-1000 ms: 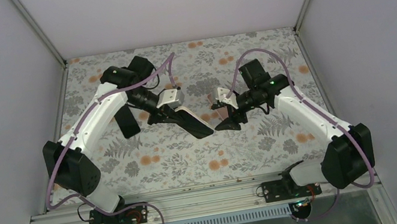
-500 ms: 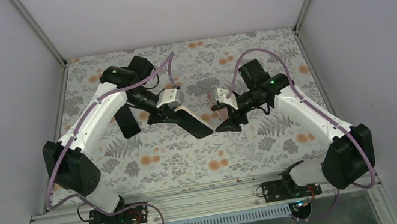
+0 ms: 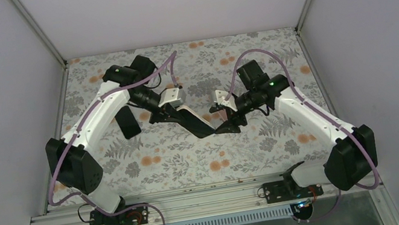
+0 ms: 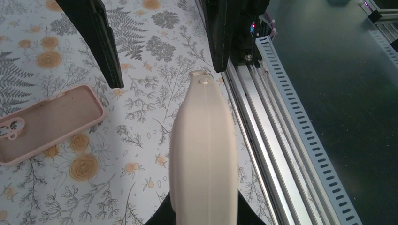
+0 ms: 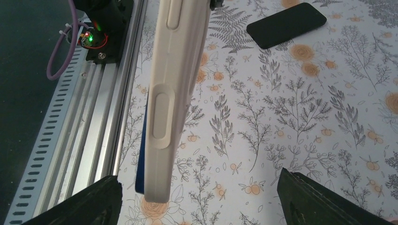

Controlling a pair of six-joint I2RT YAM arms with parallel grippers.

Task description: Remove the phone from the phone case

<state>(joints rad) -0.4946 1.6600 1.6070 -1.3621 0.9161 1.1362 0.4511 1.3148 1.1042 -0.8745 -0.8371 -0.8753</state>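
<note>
My left gripper (image 3: 172,114) is shut on the near end of a phone in a cream case (image 3: 193,121) and holds it tilted above the table. In the left wrist view the case's edge (image 4: 202,150) runs up from my left gripper (image 4: 202,216). My right gripper (image 3: 228,125) is open at the phone's free end. Its dark fingers (image 4: 99,42) stand on either side of that end. In the right wrist view the cased phone (image 5: 171,93) hangs between the fingers of my right gripper (image 5: 202,202), nearer the left one, and a blue edge (image 5: 140,159) shows behind the case.
A bare black phone (image 3: 127,123) lies on the floral table to the left and also shows in the right wrist view (image 5: 286,24). An empty pink case (image 4: 47,124) lies on the table. The aluminium rail (image 4: 263,117) runs along the near edge.
My right gripper has barely moved at the phone's free end, and its fingers are still open. My left gripper still holds the phone at about the same height.
</note>
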